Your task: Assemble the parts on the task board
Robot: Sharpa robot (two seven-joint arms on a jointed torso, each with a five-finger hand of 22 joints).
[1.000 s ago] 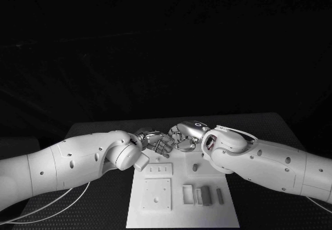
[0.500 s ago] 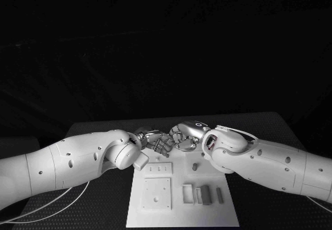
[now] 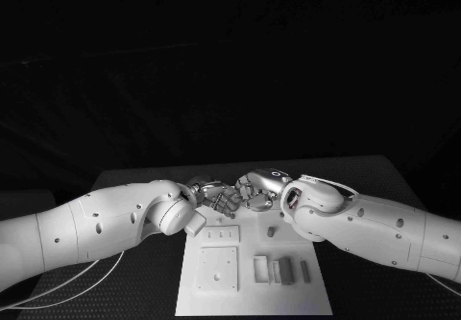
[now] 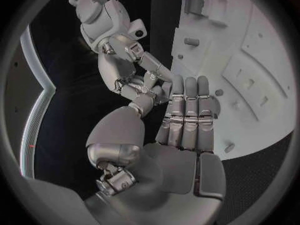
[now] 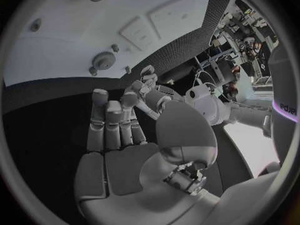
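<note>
Task board (image 3: 254, 293) far edge: both hands meet fingertip to fingertip, left hand (image 3: 217, 197) and right hand (image 3: 258, 189), apparently a handover. Cannot tell what either clamps; next likely needs seating a part.

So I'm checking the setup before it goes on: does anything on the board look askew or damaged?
Nothing stands out. The task board lies flat and square, its parts sit in tidy rows, and both hands, left hand and right hand, meet over its far edge.
</note>
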